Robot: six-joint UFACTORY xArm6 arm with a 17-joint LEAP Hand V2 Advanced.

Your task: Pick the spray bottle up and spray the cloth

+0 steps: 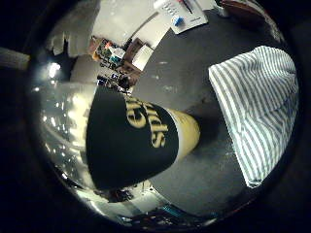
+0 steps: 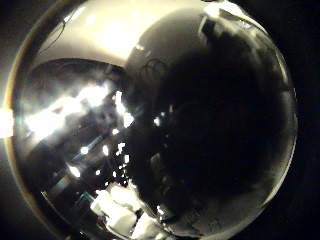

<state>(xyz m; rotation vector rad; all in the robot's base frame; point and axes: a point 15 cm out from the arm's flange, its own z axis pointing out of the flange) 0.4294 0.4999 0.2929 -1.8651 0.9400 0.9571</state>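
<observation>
The spray bottle (image 1: 131, 136) fills much of the right little finger side palm view, so it is close to the palm. It has a dark label with yellow lettering and a yellow body (image 1: 187, 126). It is over the grey table (image 1: 185, 68). The cloth (image 1: 258, 107), white with thin grey stripes, lies crumpled on the table beside the bottle. In the right thumb side palm view a large dark mass (image 2: 215, 130) sits very close to the palm; I cannot tell what it is.
A white object with a blue part lies at the table's far edge. Room clutter with boxes (image 1: 112, 53) stands beyond the table. Bright lights (image 2: 60, 115) glare in the right thumb side palm view.
</observation>
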